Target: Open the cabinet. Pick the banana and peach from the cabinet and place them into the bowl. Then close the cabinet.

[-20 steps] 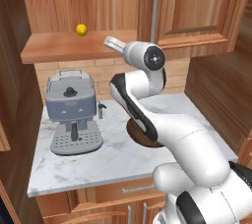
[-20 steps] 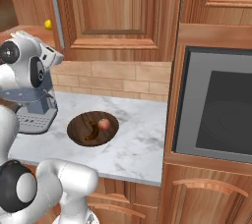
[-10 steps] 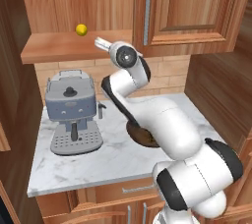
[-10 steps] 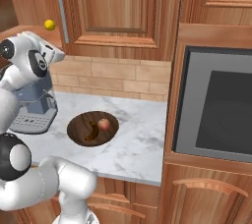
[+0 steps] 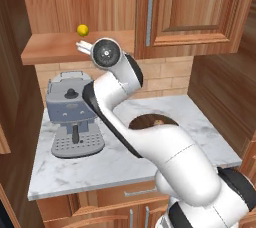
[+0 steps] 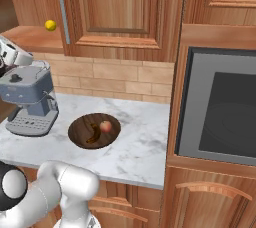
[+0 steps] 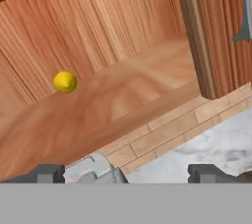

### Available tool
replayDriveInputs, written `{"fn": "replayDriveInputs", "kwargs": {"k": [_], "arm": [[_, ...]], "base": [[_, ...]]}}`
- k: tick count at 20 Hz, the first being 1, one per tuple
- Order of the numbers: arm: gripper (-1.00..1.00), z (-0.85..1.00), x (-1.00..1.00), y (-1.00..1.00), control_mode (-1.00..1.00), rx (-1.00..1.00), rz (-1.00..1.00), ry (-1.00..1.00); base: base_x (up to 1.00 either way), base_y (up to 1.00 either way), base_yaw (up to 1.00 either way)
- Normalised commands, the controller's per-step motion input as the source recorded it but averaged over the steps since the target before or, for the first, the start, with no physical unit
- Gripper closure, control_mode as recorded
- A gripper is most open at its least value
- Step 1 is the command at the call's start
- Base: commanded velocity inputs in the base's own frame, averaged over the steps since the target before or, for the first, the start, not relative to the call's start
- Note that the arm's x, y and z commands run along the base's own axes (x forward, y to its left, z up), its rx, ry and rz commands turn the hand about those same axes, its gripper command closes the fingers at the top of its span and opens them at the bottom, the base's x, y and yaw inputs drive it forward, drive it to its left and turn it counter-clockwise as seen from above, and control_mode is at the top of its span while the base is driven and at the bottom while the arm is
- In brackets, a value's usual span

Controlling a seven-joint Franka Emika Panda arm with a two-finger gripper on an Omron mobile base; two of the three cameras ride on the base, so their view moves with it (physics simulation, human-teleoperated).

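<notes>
**Two fruits in the bowl, one on the shelf**

Two dark fingertips stand wide apart at the bottom of the hand view, nothing between them: the white arm's two-finger gripper (image 7: 126, 173) is empty and spread. From the left base view the gripper (image 5: 81, 46) sits up at the front edge of the cabinet shelf, with the arm arched high over the white marble counter (image 5: 120, 162).

Down on that counter, the wide, shallow dark brown wooden bowl (image 6: 94, 131) lies near the middle, closer to the front edge than to the brick backsplash. Inside it, the small round reddish-brown peach (image 6: 105, 126) rests on the right side, and there's a thin dark curved banana lying beside it. Left of the bowl, well apart from it, stands the grey-blue espresso machine (image 6: 29, 97), toward the left end of the counter.

Up above, the large reddish-brown wooden wall cabinet (image 6: 120, 12): its right door, with the long silver bar handle, is shut, and the left side stands open. On that open shelf the small bright yellow lemon (image 5: 82, 30) sits alone, back from the front edge, just above and beyond the gripper. In the hand view the lemon (image 7: 65, 81) is near the back wall.
</notes>
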Motion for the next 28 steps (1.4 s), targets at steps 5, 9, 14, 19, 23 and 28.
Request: {"fn": "replayDriveInputs", "kwargs": {"k": [5, 9, 14, 19, 23, 28], "arm": [[-1.00, -0.50, -1.00, -0.13, -1.00, -0.03, 0.11, 0.00], [-1.00, -0.59, -1.00, -0.68, -1.00, -0.11, 0.08, -0.11], [-1.00, 0.26, -1.00, -0.50, -1.00, -0.05, 0.10, -0.62], [-1.00, 0.47, -1.00, 0.03, -1.00, -0.03, 0.02, -0.56], [-1.00, 0.10, -0.92, 0.08, -1.00, -0.07, 0.01, -0.35], [-1.00, 0.13, -0.30, 0.02, -1.00, 0.00, -0.04, -0.03]], "base": [[0.00, 0.00, 0.00], [0.00, 0.00, 0.00], [0.00, 0.00, 0.00], [0.00, 0.00, 0.00], [0.00, 0.00, 0.00], [0.00, 0.00, 0.00]]}}
